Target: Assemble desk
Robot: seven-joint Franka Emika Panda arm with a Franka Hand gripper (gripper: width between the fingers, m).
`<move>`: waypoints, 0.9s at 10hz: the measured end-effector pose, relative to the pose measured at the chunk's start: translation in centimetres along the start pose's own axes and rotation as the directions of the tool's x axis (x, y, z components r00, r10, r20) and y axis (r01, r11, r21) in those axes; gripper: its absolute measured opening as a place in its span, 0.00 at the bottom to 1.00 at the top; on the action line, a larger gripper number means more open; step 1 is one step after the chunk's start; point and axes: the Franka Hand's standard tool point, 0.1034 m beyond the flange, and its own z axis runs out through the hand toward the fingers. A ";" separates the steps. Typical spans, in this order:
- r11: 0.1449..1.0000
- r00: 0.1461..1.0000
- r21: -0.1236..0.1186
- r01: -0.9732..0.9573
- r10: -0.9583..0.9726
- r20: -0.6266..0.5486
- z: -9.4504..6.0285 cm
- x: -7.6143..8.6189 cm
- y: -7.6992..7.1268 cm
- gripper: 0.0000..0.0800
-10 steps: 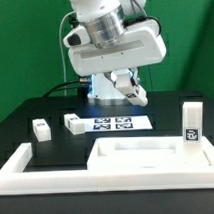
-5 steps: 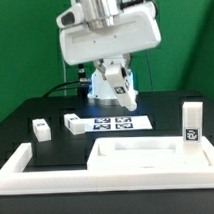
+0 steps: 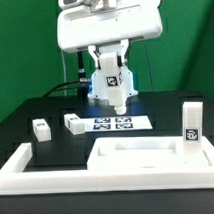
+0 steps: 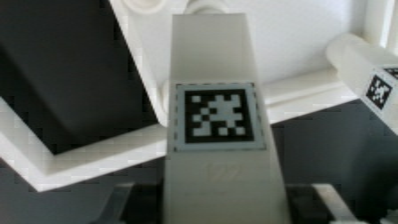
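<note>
The gripper (image 3: pixel 111 67) clamps a desk leg (image 3: pixel 114 87) high at upper centre. The leg has swung from tilted to upright, probably ready for seating on the desk top (image 3: pixel 136 140) at lower right.

You see green backdrop (image 3: pixel 23 48) filling upper frame, left and right; black tabletop (image 3: pixel 160 118) spans middle; light bright, even.

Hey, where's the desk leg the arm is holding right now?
Exterior view: the leg hangs mid-frame in the end effector, above the marker board, behind the desk top.
</note>
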 end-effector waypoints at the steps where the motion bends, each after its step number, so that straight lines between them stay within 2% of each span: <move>1: 1.000 0.997 -0.010 0.023 -0.024 -0.067 0.5 1.2 0.4 0.36; 3: 0.997 0.979 -0.034 0.071 -0.076 -0.188 0.7 5.2 1.0 0.36; 4: 0.996 0.964 -0.046 0.071 -0.081 -0.253 1.0 6.3 1.1 0.36; 5: 0.995 0.940 -0.057 0.078 -0.092 -0.328 1.7 6.6 0.7 0.36; 6: 0.995 0.951 -0.057 0.085 -0.098 -0.294 2.3 5.9 0.8 0.36; 8: 0.994 0.952 -0.059 0.091 -0.104 -0.288 2.3 5.9 0.9 0.36; 9: 0.993 0.961 -0.063 0.100 -0.113 -0.254 2.8 5.4 1.6 0.36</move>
